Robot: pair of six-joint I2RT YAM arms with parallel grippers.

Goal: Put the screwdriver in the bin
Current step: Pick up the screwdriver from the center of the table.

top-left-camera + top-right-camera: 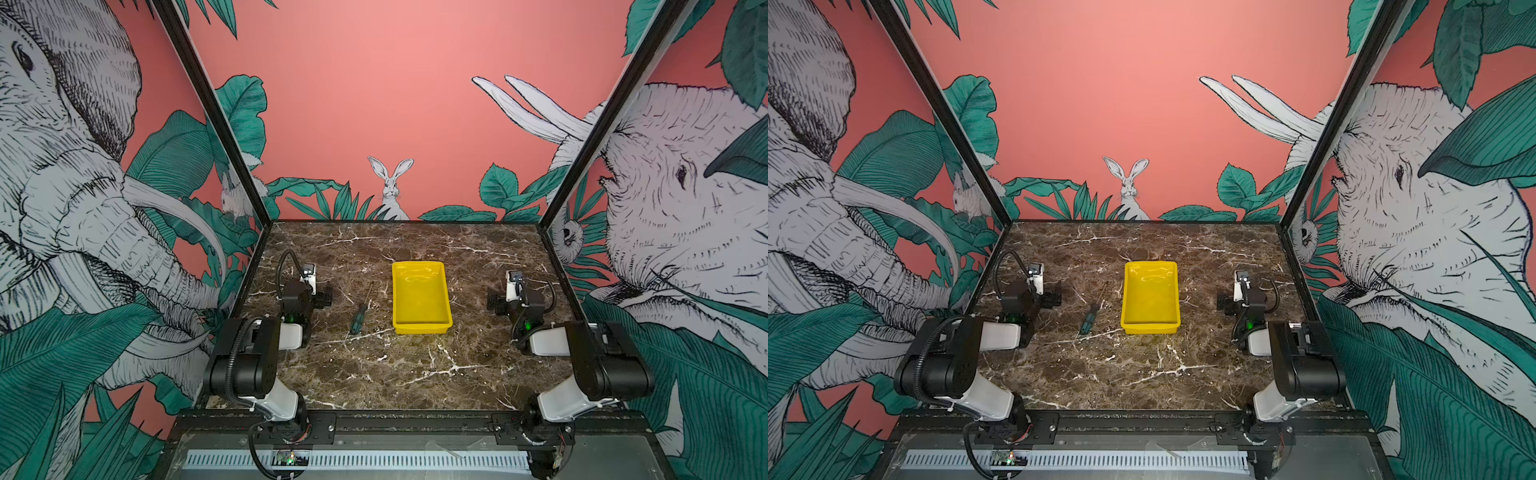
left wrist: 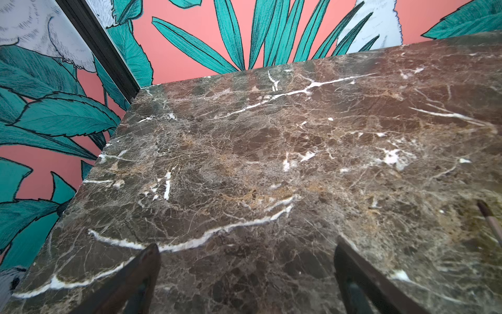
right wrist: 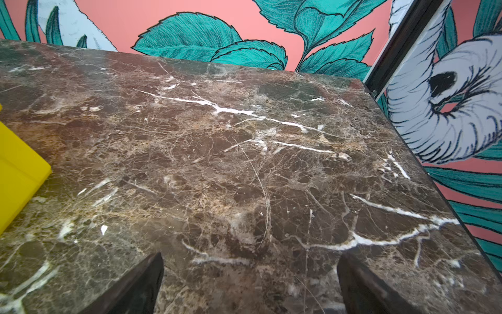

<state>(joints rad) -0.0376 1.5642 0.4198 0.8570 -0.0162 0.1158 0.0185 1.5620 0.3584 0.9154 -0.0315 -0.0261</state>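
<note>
The screwdriver (image 1: 360, 313) (image 1: 1090, 318), with a dark green and black handle and a thin shaft, lies flat on the marble table just left of the bin in both top views. Its tip (image 2: 489, 217) shows at the edge of the left wrist view. The bin (image 1: 422, 328) (image 1: 1150, 328) is a shallow yellow tray, empty, at the table's middle; one corner (image 3: 16, 174) shows in the right wrist view. My left gripper (image 1: 311, 293) (image 2: 245, 250) hovers left of the screwdriver, open and empty. My right gripper (image 1: 509, 297) (image 3: 250, 258) is right of the bin, open and empty.
The brown marble table (image 1: 395, 365) is closed in by patterned walls at the back and both sides, with black corner posts (image 1: 216, 112). Both arms are folded low near the table's side edges.
</note>
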